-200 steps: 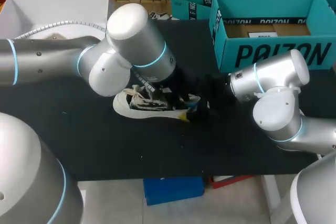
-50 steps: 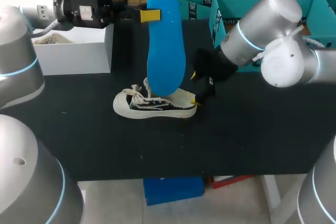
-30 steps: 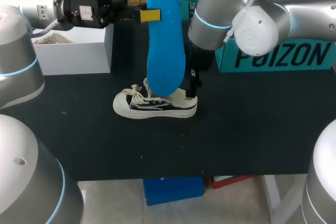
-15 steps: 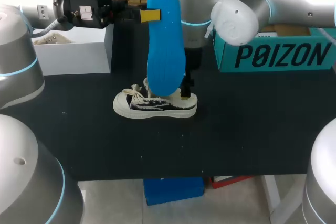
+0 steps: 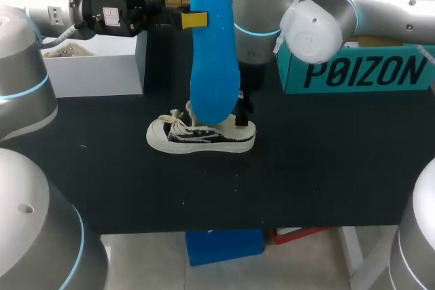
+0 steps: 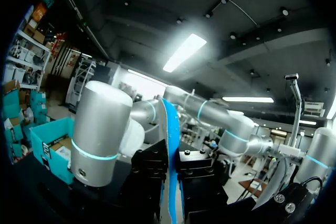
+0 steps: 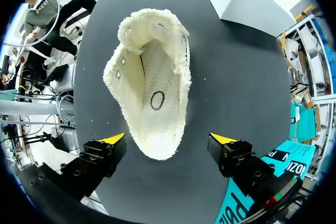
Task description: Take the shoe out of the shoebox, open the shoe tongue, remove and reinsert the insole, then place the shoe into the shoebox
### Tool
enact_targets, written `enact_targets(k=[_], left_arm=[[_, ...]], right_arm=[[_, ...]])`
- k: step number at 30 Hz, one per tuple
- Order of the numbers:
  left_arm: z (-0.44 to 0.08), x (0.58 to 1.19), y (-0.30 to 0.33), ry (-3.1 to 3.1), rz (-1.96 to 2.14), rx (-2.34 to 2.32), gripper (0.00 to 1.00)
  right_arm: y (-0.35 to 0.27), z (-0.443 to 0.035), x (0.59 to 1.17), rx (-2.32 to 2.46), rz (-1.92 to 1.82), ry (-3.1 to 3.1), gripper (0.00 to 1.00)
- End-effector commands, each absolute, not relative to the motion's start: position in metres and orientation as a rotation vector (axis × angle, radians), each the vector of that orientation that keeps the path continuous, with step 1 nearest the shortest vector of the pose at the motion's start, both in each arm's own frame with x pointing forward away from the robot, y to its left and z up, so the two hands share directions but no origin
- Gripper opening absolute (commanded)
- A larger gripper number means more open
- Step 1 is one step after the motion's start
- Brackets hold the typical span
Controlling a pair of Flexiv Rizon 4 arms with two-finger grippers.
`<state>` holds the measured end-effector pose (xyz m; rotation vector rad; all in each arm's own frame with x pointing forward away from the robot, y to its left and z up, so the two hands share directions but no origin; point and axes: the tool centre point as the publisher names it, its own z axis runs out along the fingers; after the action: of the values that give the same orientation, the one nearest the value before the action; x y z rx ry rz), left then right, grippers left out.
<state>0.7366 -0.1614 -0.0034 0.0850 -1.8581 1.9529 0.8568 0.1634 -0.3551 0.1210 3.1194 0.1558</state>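
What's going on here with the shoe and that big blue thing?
The left gripper holds a blue insole upright over the table, clamped near its upper end. The shoe sits on the black table, outside the teal shoebox. The right gripper hangs open over the shoe's heel, a finger on each side, not gripping it. The shoe's inside is bare, so the insole is not yet back in.
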Motion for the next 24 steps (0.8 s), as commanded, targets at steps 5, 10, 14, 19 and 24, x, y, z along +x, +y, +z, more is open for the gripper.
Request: enact_targets(k=[5, 10, 14, 19, 24], left_arm=[[-0.004, 0.735, -0.162, -1.860, 1.957, 0.089, 0.00], [-0.004, 0.735, -0.162, -1.860, 1.957, 0.089, 0.00], [-0.004, 0.735, -0.162, -1.860, 1.957, 0.089, 0.00], [-0.004, 0.735, -0.162, -1.860, 1.957, 0.089, 0.00], [-0.004, 0.735, -0.162, -1.860, 1.957, 0.089, 0.00]], right_arm=[[0.143, -0.359, 0.848, 0.100, 0.502, 3.027, 1.00], [0.139, -0.363, 0.847, 0.094, 0.721, 2.949, 1.00], [0.135, -0.366, 0.848, 0.093, 0.864, 2.883, 1.00], [0.131, -0.374, 0.848, 0.107, 1.029, 2.797, 1.00], [0.131, -0.382, 0.849, 0.117, 1.136, 2.742, 1.00]])
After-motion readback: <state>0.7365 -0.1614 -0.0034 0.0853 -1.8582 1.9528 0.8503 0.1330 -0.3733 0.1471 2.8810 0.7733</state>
